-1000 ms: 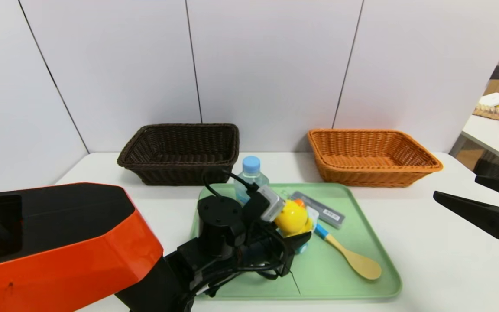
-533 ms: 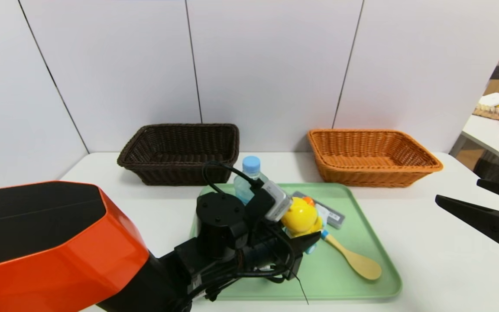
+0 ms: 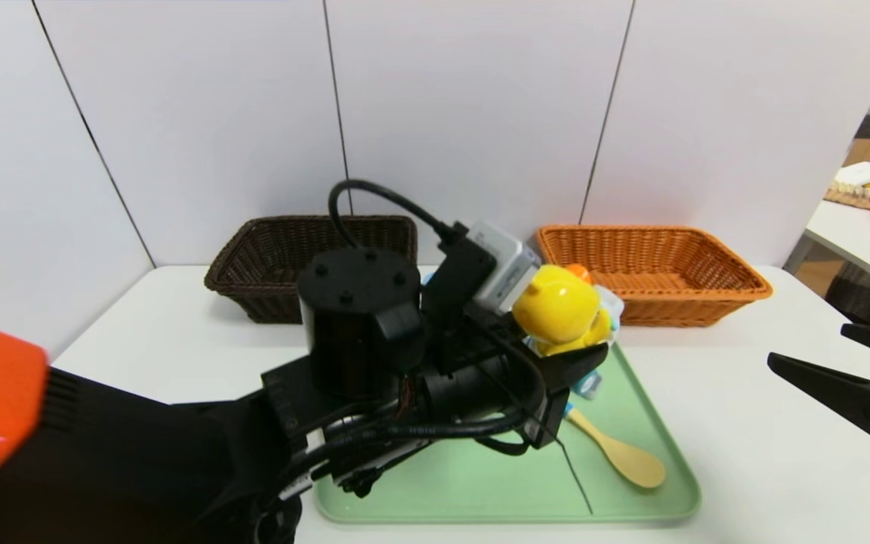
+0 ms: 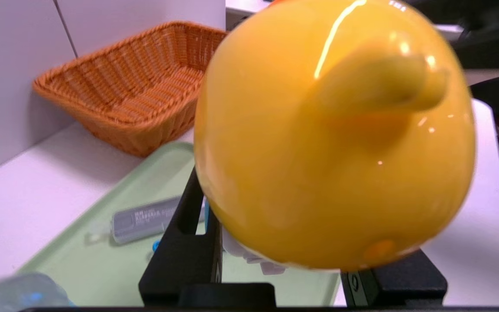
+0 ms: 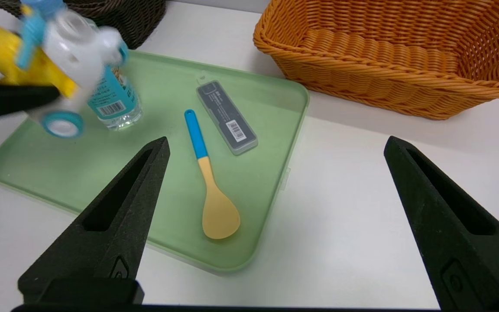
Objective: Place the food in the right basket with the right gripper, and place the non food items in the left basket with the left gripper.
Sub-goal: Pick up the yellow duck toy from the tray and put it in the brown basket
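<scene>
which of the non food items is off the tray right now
The yellow duck toy: it is lifted clear, shut in the left end effector. The spoon and grey case lie flat on the green tray.

My left gripper (image 3: pixel 582 355), clamped on the duck toy (image 3: pixel 559 310), hangs above the green tray (image 3: pixel 480 491), clear of all on it. Between it and the dark basket (image 3: pixel 269 257) stands the bottle. The bottle (image 5: pixel 113 102), spoon (image 5: pixel 208 182) and grey case (image 5: pixel 227 117) crowd the tray. My right gripper (image 5: pixel 275 151) gapes wide beside the tray; the orange basket (image 3: pixel 654 268) is unblocked.
</scene>
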